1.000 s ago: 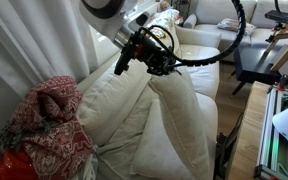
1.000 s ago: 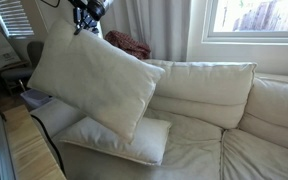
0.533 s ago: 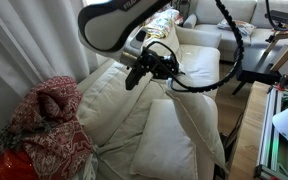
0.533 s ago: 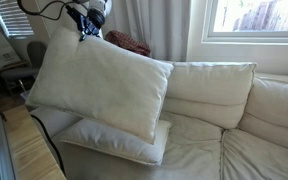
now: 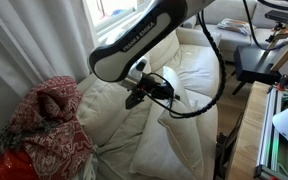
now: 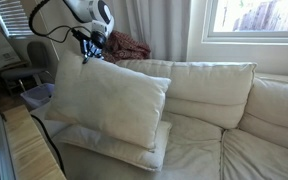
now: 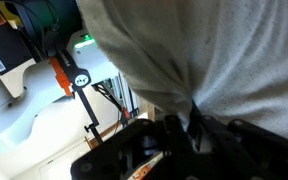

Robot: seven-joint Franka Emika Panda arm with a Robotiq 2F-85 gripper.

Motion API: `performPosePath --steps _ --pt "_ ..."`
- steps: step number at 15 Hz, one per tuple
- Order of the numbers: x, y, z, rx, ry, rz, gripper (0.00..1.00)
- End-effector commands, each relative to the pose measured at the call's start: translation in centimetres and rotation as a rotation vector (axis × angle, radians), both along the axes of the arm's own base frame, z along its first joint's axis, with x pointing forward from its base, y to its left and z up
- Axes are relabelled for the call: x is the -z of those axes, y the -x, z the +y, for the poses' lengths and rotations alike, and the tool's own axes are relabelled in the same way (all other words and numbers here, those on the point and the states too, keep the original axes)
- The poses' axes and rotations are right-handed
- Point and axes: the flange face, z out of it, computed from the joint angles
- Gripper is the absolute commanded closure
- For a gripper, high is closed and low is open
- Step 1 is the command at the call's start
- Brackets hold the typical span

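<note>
Gripper (image 6: pixel 87 52) pinched shut on top left corner of cream pillow (image 6: pixel 109 105); it hangs over second pillow (image 6: pixel 134 157), left end of sofa (image 6: pixel 224 95).

Two loose pillows (image 6: pixel 109 100), two sofas (image 6: pixel 216 88), apparently one red blanket (image 5: pixel 47 125)

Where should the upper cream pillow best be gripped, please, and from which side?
By its top corner, from above, where the gripper is shut on it. The upper pillow is too plump and wide across its body, but the corner fabric bunches thin between the jaws. It leans over the lower pillow, leaving that corner free.
</note>
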Motion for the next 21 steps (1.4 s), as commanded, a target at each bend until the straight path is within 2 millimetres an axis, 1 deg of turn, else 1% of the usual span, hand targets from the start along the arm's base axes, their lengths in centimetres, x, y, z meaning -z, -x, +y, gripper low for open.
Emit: performPosePath --steps 1,3,5,7,8,11,12,15,19,21 --pt "1.6 1.0 0.6 0.009 0.051 0.056 0.97" --pt "2.1 1.9 0.6 -0.015 0.056 0.131 0.97" --pt "1.4 2.4 0.3 -0.054 0.075 0.194 0.97" --pt "1.3 2.8 0.2 -0.078 0.113 0.231 0.97" --pt "1.8 2.7 0.4 -0.070 0.115 0.224 0.97" --pt "3.3 1.8 1.3 -0.014 0.111 0.129 0.97" --pt "3.7 1.5 1.5 -0.002 0.105 0.095 0.68" --pt "4.5 0.5 1.9 0.027 0.084 0.023 0.47" --pt "4.4 -0.9 2.9 0.088 0.028 -0.092 0.16" --pt "4.3 -1.7 3.5 0.111 -0.015 -0.149 0.03"
